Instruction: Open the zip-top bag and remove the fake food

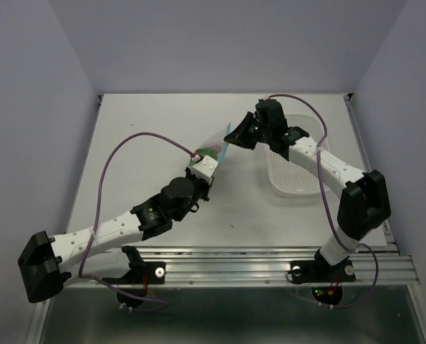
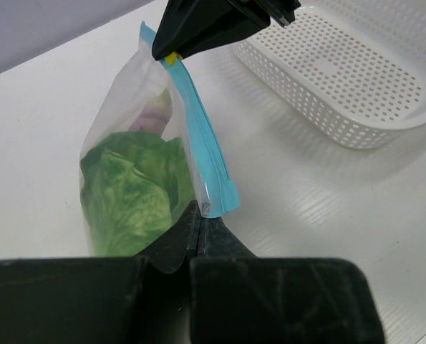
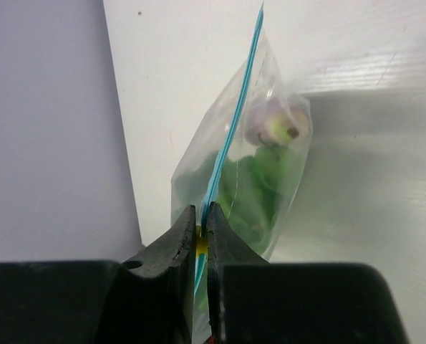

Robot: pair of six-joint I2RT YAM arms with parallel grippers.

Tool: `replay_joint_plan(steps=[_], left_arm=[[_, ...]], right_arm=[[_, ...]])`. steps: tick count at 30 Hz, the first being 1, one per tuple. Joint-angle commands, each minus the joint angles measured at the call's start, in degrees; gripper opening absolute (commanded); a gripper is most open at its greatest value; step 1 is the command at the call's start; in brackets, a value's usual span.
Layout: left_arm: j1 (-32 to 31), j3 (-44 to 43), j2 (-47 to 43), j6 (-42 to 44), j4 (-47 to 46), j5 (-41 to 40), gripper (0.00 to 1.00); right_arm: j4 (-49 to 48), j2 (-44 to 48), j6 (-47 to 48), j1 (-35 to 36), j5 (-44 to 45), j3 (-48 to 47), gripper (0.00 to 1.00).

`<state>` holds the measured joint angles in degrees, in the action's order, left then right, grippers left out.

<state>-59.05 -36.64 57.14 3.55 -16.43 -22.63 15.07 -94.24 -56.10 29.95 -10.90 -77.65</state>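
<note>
1. the zip-top bag (image 2: 119,115) is held stretched lengthwise between both grippers.
2. its zip strip (image 2: 202,147) is clamped at one end by the left gripper (image 2: 197,228), at the other by the right gripper (image 3: 202,228).
3. fake food (image 2: 130,193) is seen inside.

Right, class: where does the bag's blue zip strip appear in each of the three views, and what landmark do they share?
Top external: zip strip at centre, a short slanted band left of the white basket.
Left wrist: diagonal band, top left to centre.
Right wrist: thin edge-on line rising from bottom centre.
Shared landmark: green leafy toy.
</note>
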Motion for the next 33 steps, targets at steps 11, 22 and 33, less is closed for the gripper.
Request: replay_joint_plan(steps=[11, 22, 33], left_arm=[[-1.07, 2.98, -4.49, -6.54, 1.31, 3.47, 0.0], [-1.16, 4.91, -7.58, -8.56, 1.75, 6.72, 0.0], [-1.16, 4.3, -4.59, -9.53, -0.71, 2.42, 0.0]], right_arm=[[-3.82, -9.91, 5.91, -7.98, 9.84, -12.35, 0.01], [-3.91, -18.17, 10.04, -10.18, 12.65, -20.7, 0.01], [-3.91, -16.51, 12.67, -10.71, -0.96, -19.3, 0.41]])
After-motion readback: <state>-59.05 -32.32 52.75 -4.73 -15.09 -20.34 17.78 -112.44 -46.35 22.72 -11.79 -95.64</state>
